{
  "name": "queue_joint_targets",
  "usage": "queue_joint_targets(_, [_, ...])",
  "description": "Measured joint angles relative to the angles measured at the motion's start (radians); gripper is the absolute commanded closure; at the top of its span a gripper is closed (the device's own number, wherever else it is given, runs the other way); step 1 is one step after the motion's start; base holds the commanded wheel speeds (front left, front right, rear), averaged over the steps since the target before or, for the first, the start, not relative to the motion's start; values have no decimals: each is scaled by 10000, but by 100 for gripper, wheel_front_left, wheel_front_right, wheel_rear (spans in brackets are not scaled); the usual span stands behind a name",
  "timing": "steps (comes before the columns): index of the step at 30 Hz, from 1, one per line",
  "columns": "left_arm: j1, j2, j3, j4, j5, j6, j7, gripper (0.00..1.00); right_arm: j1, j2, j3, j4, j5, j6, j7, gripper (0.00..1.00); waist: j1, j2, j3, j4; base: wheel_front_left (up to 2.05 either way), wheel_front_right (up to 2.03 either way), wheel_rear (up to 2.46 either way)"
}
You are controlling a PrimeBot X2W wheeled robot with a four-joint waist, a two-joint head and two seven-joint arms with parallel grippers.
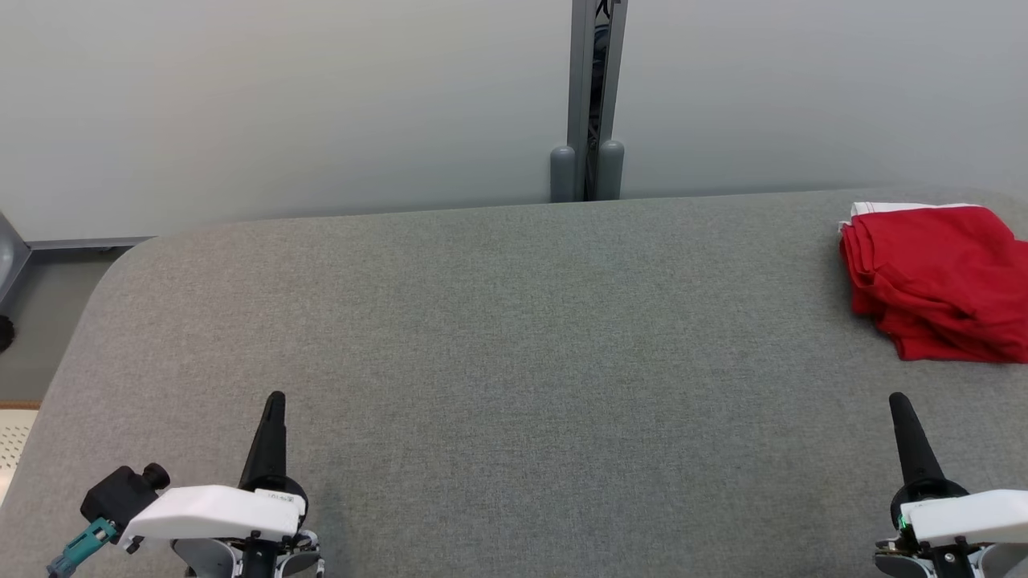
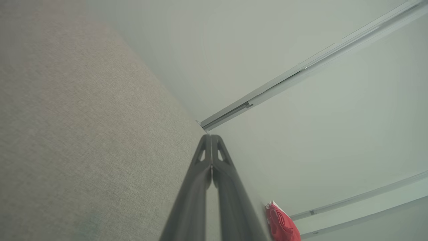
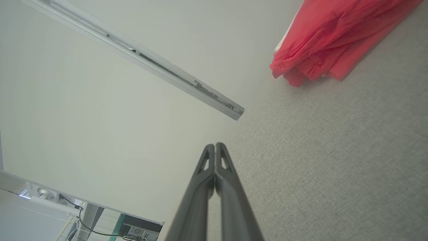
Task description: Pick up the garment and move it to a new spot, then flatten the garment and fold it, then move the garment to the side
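right gripper (image 1: 899, 400), clenched on nothing, is nearer the bunched red garment (image 1: 936, 281), which lies just ahead and slightly to its right; left gripper (image 1: 275, 399), also clenched empty, sits well apart.

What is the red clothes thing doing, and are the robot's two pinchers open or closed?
Red cloth garment: folded in a rumpled stack, lying on the grey fabric table, nothing holding it.
Left gripper, two long dark fingers: shut, empty.
Right gripper, two long dark fingers: shut, empty, apart from the garment.
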Motion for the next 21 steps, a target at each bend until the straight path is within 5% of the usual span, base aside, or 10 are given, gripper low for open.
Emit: queue_joint_targets(21, [-563, -2, 215, 284, -1983, -234, 454, 100, -431, -4, -476, 242, 1950, 0, 648, 100, 0, 0, 88, -26, 0, 0, 0])
